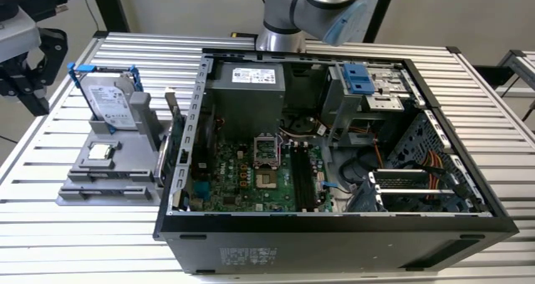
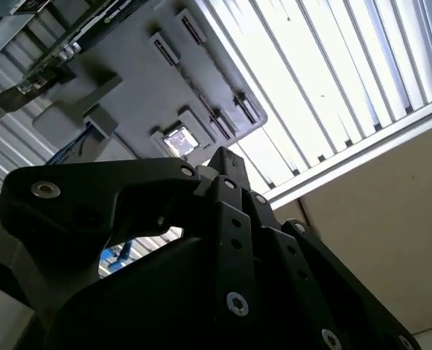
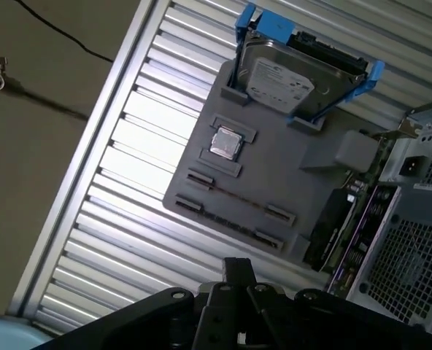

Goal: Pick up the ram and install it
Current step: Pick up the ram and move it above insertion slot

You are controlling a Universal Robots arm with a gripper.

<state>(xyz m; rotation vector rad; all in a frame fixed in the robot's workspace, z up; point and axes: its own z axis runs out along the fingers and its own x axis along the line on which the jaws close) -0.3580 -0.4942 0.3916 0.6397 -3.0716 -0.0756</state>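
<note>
Ram: long, thin, dark memory stick, seemingly on edge in the flat grey plastic tray; likely light, stiff, fragile.
Hold: probably by the long edges, off the chips.
Gripper: black, well apart from it; pressed together.

Ribbed bare metal table, matt grey plastic tray

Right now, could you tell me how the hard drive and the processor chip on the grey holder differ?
The hard drive stands propped up on edge; the processor chip lies flat in a recess. The hard drive is much larger and oblong; the processor chip is small and square. The hard drive carries blue handles; the processor chip has none. Both are silver and sit on the grey holder.
</note>
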